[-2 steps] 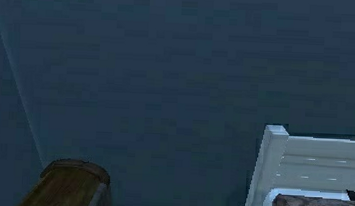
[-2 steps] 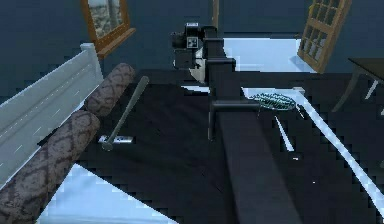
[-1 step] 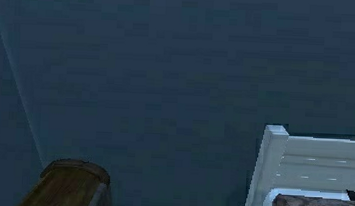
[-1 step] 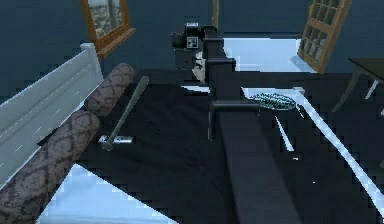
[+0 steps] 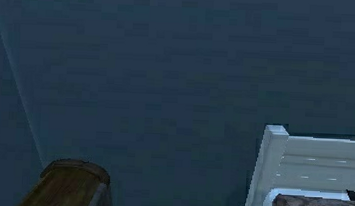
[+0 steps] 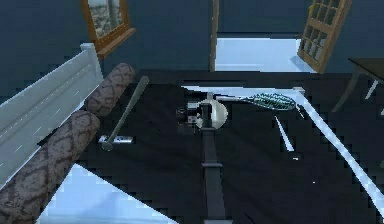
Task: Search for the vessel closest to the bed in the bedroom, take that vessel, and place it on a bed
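The bed (image 6: pixel 250 150) with a dark blanket spreads across the arm side view, its white headboard (image 6: pixel 45 100) at the left. The same headboard (image 5: pixel 303 162) rises at the forward view's lower right. My arm (image 6: pixel 211 185) reaches up from the bottom edge over the blanket. My gripper (image 6: pixel 186 113) is near the bed's middle, and a pale round thing (image 6: pixel 212 114) sits right at it. I cannot tell whether the gripper holds anything, nor whether the round thing rests on the blanket.
Two brown patterned bolsters (image 6: pixel 85 130) lie along the headboard. A bat (image 6: pixel 126 112) and a racket (image 6: pixel 262 100) rest on the blanket. A window and an open glass-paned door flank a doorway (image 6: pixel 250 45); dark furniture (image 6: pixel 365 75) stands right. A brown wooden piece (image 5: pixel 72 186) stands before the blue wall (image 5: pixel 166 81).
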Robot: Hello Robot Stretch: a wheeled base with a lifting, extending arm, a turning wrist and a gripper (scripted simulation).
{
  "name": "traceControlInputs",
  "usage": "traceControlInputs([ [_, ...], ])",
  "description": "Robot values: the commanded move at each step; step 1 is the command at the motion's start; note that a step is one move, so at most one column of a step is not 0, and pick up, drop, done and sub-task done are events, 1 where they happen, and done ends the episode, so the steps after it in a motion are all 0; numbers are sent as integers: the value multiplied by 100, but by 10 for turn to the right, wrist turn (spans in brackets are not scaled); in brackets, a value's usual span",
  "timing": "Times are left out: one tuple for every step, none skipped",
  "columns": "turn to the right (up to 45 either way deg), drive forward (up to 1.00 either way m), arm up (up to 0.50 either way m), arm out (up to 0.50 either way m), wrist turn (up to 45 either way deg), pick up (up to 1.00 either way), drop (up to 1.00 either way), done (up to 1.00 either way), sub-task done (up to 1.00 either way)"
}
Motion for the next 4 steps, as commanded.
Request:
traceControlInputs([
  [0, 0, -32, 0, 0, 0, 0, 0, 0],
  [0, 0, 0, 0, 0, 0, 100, 0, 0],
  [0, 0, 10, 0, 0, 0, 0, 0, 0],
  [0, 0, 0, -8, 0, 0, 0, 0, 0],
])
